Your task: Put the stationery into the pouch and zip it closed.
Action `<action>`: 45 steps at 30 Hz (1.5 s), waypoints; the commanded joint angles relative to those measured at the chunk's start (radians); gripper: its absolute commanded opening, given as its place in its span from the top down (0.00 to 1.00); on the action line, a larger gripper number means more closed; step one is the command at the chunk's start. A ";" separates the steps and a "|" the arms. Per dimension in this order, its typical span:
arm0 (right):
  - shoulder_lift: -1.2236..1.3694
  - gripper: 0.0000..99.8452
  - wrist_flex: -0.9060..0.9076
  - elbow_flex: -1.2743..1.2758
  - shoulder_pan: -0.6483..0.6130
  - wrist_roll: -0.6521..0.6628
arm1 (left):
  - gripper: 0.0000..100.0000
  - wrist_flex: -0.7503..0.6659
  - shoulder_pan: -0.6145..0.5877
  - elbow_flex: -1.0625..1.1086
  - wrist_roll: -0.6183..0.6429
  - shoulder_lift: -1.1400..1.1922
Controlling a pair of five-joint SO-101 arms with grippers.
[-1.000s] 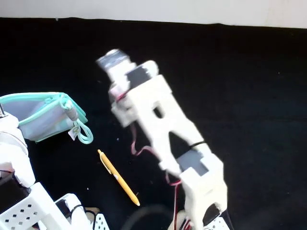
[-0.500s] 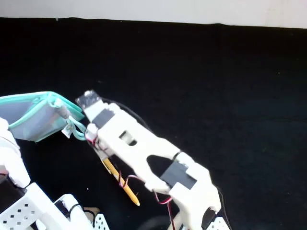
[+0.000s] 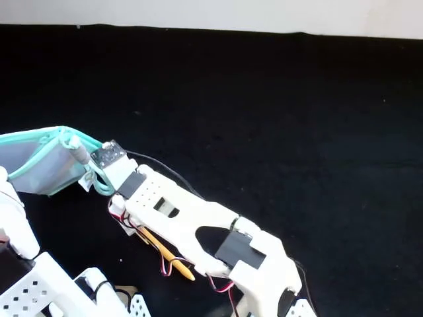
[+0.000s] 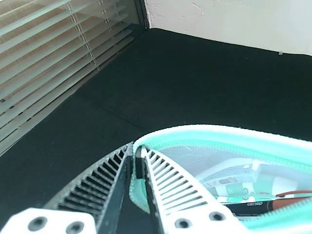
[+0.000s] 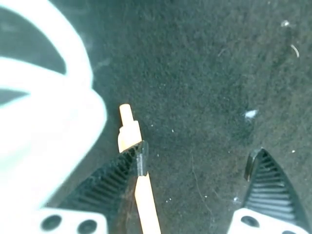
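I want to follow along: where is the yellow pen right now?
In the high view the yellow pen lies on the black table at the lower left, right of the teal pouch, partly covered by the right arm.

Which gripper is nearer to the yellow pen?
Right. The right gripper hangs open over the pen, one finger beside it; the left gripper is apart, shut on the pouch rim.

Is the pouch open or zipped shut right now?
Open. In the left wrist view the pouch gapes at its mouth, unzipped, and stationery lies visible inside. The left claw pinches its rim.
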 commanded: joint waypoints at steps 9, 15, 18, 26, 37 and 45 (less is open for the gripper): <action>-0.145 0.69 0.019 -0.012 0.007 -0.011 | 0.99 -0.014 -0.024 0.022 -0.002 0.019; -0.231 0.69 0.042 -0.002 -0.005 -0.121 | 0.99 -0.012 -0.021 0.022 -0.002 0.019; -0.203 0.69 0.044 -0.002 -0.028 -0.181 | 0.99 -0.009 -0.021 0.024 -0.002 0.019; -0.073 0.69 0.002 -0.005 -0.120 -0.241 | 0.99 -0.009 -0.024 0.024 -0.003 0.019; 0.044 0.98 -0.051 -0.015 -0.070 -0.178 | 0.99 -0.008 -0.024 0.024 -0.003 0.019; -0.002 0.99 -0.044 -0.007 -0.015 -0.180 | 0.99 -0.008 -0.022 0.025 -0.003 0.019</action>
